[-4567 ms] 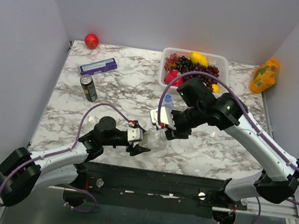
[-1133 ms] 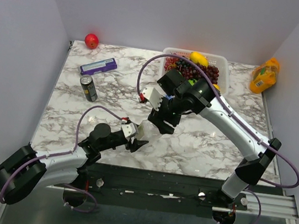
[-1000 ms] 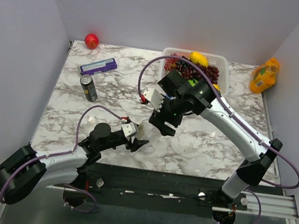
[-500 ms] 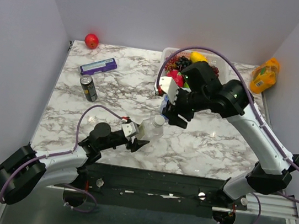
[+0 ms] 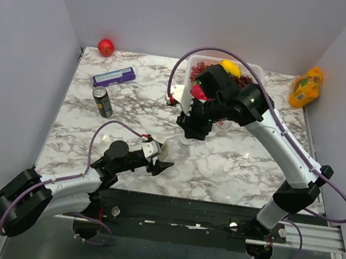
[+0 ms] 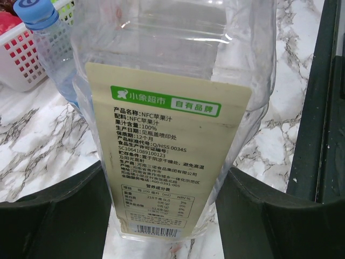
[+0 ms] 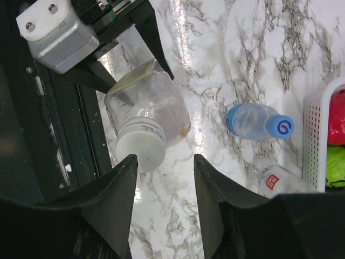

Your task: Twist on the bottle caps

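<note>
My left gripper (image 6: 164, 216) is shut on the clear bottle with the yellow-green label (image 6: 167, 145), a finger on each side of it low down. From the top view the bottle (image 5: 173, 150) leans up and right out of the left gripper (image 5: 162, 159), with a white cap (image 5: 183, 142) on its neck. My right gripper (image 7: 164, 162) hangs open over bare marble, its left finger right beside the white cap (image 7: 141, 148). A blue-labelled bottle with a blue cap (image 7: 259, 123) and a red-labelled bottle (image 7: 277, 178) stand near the basket.
The white fruit basket (image 5: 258, 71) stands at the back behind the right arm. Also at the back are an orange bag at the right and a red apple (image 5: 106, 47) at the left. A purple box (image 5: 114, 77) and a dark can (image 5: 103, 101) sit on the left.
The right gripper came up off the bottle's cap, swung back toward the basket, then returned just behind the cap with its jaws wider. The left arm and its bottle have shifted and turned a little.
</note>
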You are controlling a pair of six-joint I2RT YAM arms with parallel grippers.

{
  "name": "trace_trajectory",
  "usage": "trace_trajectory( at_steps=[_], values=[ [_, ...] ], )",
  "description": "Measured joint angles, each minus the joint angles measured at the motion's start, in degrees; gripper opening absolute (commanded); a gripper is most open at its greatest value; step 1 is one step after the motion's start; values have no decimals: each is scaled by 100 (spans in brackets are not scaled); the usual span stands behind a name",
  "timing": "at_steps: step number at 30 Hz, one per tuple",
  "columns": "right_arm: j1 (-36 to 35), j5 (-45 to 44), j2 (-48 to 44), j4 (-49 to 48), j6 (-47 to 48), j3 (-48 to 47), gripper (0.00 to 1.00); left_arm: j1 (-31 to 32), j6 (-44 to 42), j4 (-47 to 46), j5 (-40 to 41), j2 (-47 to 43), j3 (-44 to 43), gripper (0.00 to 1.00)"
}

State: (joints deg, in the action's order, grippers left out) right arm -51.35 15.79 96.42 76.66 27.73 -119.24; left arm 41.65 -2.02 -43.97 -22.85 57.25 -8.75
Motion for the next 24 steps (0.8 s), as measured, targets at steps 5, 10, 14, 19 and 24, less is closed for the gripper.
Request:
trace_trajectory(
  at_steps=[5, 10, 14, 19, 24],
  values=[
    [-122, 17, 44, 0, 116, 7, 53, 0, 13, 20, -13, -70, -17, 0],
    [-229, -39, 46, 0, 234, 79, 54, 0, 15, 76, -15, -149, -17, 0],
    [-306, -166, 85, 0, 251, 92, 54, -2, 17, 155, -15, -149, -17, 0],
    [-308, -297, 157, 15, 195, 70, 54, -2, 15, 284, -17, -146, -17, 0],
    [-306, -420, 179, 13, 125, -221, 73, -2, -17, 282, -76, -146, -17, 0]
  ],
)
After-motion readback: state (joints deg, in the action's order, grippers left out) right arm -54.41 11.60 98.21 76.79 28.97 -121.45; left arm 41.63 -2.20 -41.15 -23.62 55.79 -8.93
